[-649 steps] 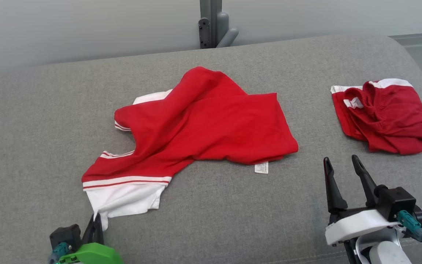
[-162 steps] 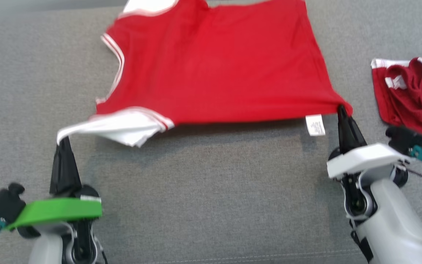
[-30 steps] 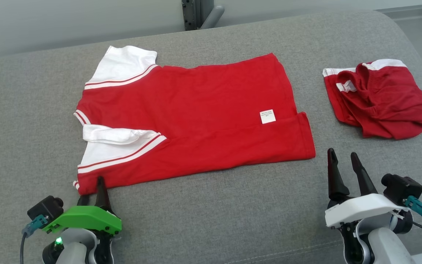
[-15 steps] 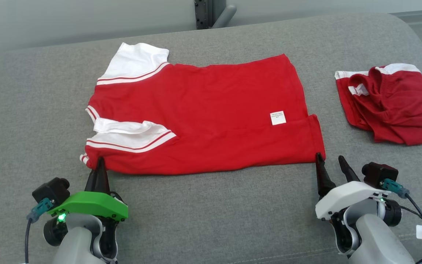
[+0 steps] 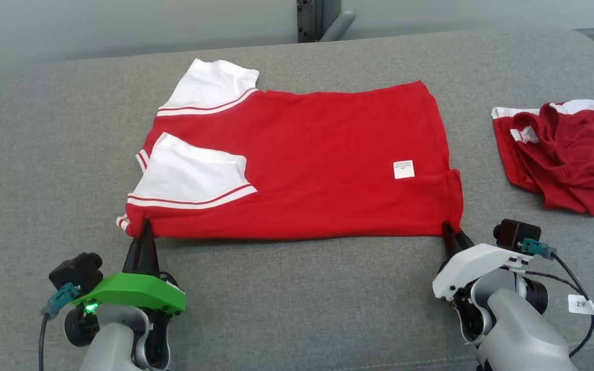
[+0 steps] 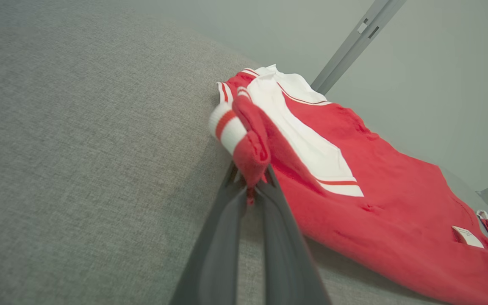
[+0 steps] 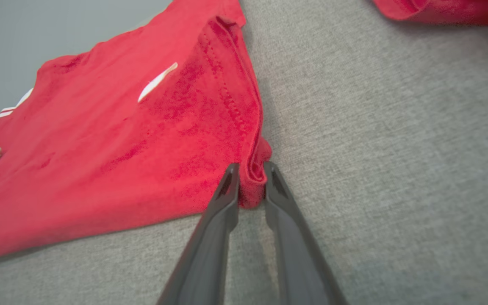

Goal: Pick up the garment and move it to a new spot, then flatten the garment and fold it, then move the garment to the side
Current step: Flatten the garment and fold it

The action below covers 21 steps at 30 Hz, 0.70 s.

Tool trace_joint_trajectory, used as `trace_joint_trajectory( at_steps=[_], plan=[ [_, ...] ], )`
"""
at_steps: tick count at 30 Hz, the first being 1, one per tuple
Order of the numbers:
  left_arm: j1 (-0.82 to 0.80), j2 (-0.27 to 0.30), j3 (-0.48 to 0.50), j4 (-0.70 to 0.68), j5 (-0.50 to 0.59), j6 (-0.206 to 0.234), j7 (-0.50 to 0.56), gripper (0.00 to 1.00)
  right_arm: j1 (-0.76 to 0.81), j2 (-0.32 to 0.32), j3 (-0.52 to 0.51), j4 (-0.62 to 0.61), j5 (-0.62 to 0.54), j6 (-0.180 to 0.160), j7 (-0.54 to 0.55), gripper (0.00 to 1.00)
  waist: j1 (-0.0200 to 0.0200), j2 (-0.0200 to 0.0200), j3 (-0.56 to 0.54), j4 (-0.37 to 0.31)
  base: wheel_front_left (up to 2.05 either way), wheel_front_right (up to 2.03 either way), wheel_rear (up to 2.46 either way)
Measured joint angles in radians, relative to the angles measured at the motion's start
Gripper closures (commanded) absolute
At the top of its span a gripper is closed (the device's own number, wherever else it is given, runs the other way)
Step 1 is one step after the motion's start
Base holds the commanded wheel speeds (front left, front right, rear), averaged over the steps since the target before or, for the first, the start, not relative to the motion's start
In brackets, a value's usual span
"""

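Garment collar-end corner tight in left pincer, hem corner between closing tips of right pincer

Second red garment cut by right edge — shirt label print unreadable.

Left gripper pinched tight on near-left corner of red shirt, fingers pointing away from robot. Right gripper at shirt's near-right corner, fingers either side of hem fold, tips closing on cloth. Left arm and right arm low on shirt's near side, well apart.
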Motion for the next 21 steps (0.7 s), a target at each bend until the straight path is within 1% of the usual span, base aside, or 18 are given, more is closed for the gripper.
trace_joint_trajectory(
  at_steps=[1,6,10,17,21],
  plan=[
    [0.003,0.0,-0.001,-0.004,0.0,0.0,0.0,1.0,-0.002,0.001,0.007,0.007,0.009,0.0,-0.004,1.0,0.0,0.0,-0.003,0.001,0.0,0.0,0.0],
    [0.022,-0.001,0.003,-0.031,0.007,0.004,0.0,1.0,-0.009,0.002,0.005,0.005,0.061,0.0,-0.021,1.0,0.0,0.0,-0.02,0.003,0.0,0.0,0.0],
    [0.05,-0.001,0.007,-0.07,0.015,0.004,0.0,1.0,0.006,0.002,-0.019,-0.05,0.078,0.0,-0.026,1.0,0.0,0.0,-0.037,0.004,0.0,0.0,0.0],
    [0.167,0.005,0.003,-0.179,0.016,0.004,0.007,1.0,0.168,-0.001,-0.076,-0.201,0.112,0.001,-0.025,1.0,0.0,0.0,-0.07,0.006,0.0,0.0,0.0],
    [0.261,0.011,-0.001,-0.242,0.011,0.022,0.046,1.0,0.283,-0.002,-0.1,-0.298,0.133,0.001,0.018,1.0,0.0,0.0,-0.08,0.009,0.0,0.0,0.0]
  ],
)
